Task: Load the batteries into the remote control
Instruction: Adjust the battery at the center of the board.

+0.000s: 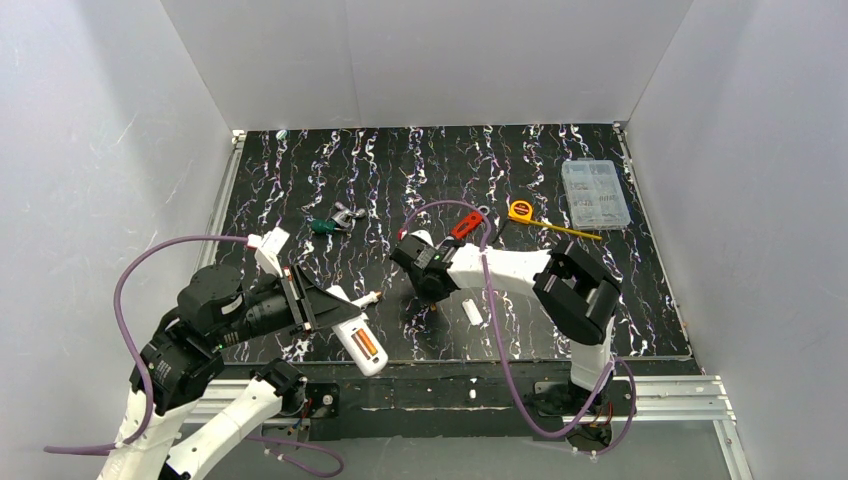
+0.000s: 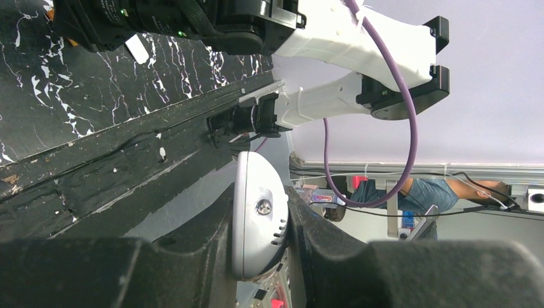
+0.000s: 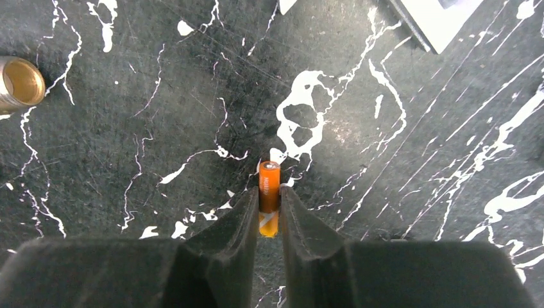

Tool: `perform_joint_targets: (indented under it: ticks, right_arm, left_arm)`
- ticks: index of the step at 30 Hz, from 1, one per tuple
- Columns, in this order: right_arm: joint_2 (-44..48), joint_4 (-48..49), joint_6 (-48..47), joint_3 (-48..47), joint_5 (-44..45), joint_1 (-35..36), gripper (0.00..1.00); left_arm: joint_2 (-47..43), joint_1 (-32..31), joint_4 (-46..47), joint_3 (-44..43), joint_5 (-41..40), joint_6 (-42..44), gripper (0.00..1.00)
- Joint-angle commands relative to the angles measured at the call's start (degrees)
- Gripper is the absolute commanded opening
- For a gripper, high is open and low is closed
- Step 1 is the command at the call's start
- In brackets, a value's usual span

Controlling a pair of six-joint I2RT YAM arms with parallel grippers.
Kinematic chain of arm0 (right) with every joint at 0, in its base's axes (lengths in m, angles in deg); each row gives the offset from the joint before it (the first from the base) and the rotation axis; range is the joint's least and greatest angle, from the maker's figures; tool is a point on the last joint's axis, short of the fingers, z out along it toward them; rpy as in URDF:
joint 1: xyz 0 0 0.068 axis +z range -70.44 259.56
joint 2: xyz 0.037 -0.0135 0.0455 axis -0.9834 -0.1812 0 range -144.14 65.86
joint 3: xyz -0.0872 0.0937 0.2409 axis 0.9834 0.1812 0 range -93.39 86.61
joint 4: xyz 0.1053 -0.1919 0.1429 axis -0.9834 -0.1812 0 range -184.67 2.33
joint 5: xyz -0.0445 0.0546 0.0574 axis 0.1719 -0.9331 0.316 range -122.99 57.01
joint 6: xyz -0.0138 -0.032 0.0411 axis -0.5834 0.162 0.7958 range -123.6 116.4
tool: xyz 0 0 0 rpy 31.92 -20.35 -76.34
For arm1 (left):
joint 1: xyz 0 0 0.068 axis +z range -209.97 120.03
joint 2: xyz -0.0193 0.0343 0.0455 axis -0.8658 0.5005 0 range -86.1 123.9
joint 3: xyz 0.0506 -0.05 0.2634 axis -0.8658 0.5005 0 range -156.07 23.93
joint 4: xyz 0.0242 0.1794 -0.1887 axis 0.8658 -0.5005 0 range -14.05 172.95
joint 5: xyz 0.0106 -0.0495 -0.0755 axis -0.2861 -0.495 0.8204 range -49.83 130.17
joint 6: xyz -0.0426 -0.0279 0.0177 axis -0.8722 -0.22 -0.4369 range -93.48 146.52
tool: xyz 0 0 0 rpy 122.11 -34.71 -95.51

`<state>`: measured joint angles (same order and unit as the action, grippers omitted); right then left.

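Note:
My left gripper is shut on the white remote control and holds it above the table's near edge. The remote's back faces up, with one orange battery lying in the recess. In the left wrist view the remote's rounded end is pinched between both black fingers. My right gripper is low over the middle of the table. Its fingers are closed against both sides of a second orange battery, whose top end pokes past the fingertips. In the top view this battery is hidden under the right gripper.
A small flat white cover piece lies just right of the right gripper. Behind it are a red-handled wrench, a yellow tape measure and a clear plastic box. A green tool lies at mid-left. A brass fitting lies nearby.

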<state>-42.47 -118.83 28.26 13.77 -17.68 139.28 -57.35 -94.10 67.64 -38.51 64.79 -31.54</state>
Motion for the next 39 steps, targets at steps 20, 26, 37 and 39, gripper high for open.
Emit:
perform_joint_targets:
  ticks: [20, 26, 37, 39]
  right_arm:
    - [-0.91, -1.66, 3.99, 3.04, -3.16, 1.44, 0.33]
    - [2.56, 0.76, 4.77, 6.32, -4.17, 1.45, 0.19]
    - [25.05, 3.59, -5.72, 7.70, 1.93, 1.45, 0.01]
    - [31.93, 9.06, -10.49, 10.63, -1.23, 1.48, 0.01]
  left_arm:
    - [-0.54, 0.20, 1.56, -0.15, 1.67, 0.14, 0.01]
    - [-0.24, 0.21, 2.02, 0.06, 1.39, 0.04, 0.02]
    - [0.62, 0.25, 1.71, -0.24, 0.37, 1.08, 0.02]
    - [0.92, 0.20, 1.90, -0.25, 0.26, 1.17, 0.02]
